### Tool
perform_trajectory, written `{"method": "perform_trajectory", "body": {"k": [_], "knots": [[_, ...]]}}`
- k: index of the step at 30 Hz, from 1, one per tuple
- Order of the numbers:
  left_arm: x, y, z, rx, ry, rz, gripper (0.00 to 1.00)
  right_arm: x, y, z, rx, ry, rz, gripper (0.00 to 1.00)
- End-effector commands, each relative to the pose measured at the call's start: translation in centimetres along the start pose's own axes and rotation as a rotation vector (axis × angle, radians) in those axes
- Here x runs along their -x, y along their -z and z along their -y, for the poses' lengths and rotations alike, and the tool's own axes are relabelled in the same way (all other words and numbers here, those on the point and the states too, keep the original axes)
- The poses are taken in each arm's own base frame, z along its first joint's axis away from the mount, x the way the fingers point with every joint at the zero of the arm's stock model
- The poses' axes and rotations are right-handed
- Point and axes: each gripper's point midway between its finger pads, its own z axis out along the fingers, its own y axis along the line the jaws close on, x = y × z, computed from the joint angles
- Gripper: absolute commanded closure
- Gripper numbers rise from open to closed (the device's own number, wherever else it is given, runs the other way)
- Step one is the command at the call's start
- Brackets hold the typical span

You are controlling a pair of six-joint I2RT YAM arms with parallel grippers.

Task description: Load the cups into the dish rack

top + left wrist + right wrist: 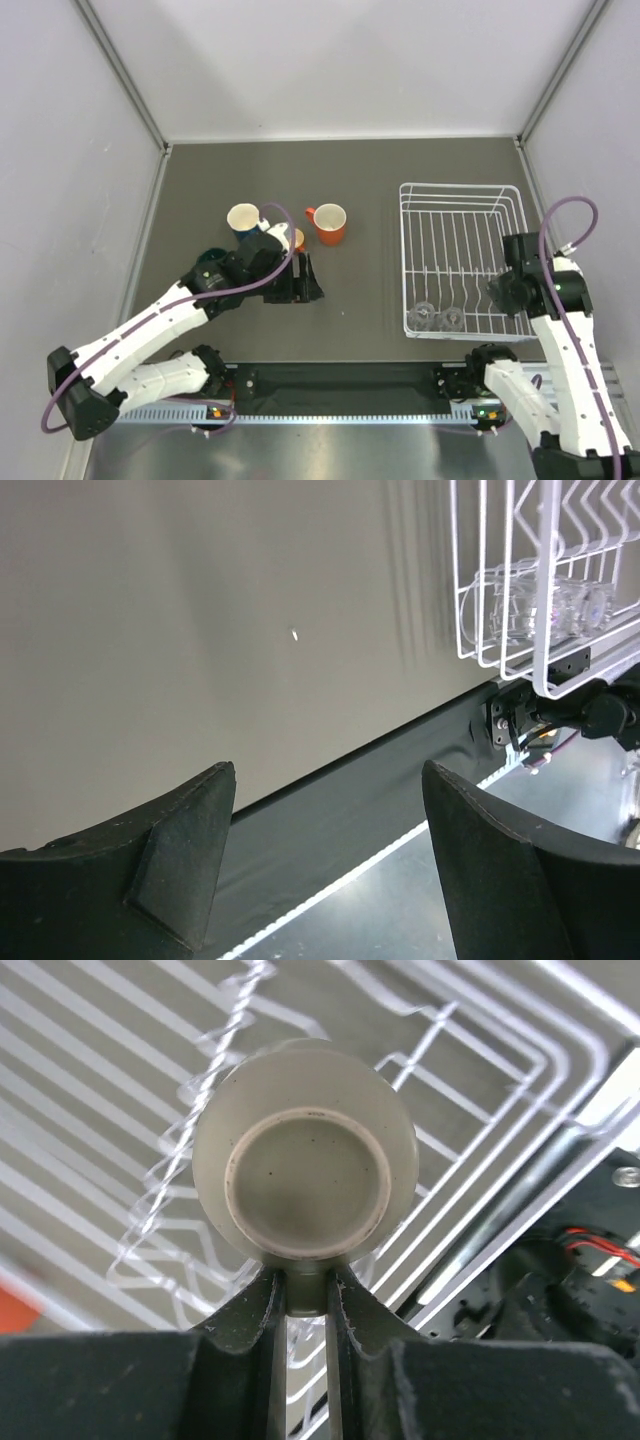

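Clear glasses (440, 318) racked; right tool (305, 1300) holds beige mug (305, 1150) above the dish rack (460, 186), our left tool (328, 775) wide; four cups (330, 222) wait.

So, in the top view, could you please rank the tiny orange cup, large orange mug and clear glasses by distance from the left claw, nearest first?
1. Tiny orange cup, just behind the left claw.
2. Large orange mug, farther back.
3. Clear glasses, right, inside the dish rack.
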Motion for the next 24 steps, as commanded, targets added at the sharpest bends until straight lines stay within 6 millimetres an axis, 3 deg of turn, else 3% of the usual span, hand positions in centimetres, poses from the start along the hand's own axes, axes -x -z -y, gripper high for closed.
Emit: {"method": "perform_trajectory", "body": {"k": [1,6,12,24], "knots": [[2.0,2.8,0.8,-0.023,-0.099,0.095,0.2,-0.3,-0.7,5.3,-0.246,0.038,-0.046,1.0],[1.5,3.0,-0.8,0.028,-0.154,0.092,0.2,-1.7,-2.1,6.7,-0.353,-0.027,-0.121,1.0],[1.7,2.9,-2.0,0.097,-0.224,0.077,0.2,-1.5,-1.8,6.3,-0.337,-0.066,-0.119,1.0],[2.4,2.0,-1.5,0.091,-0.254,0.067,0.19,-1.9,-2.7,7.3,-0.426,-0.043,-0.154,1.0]]}}
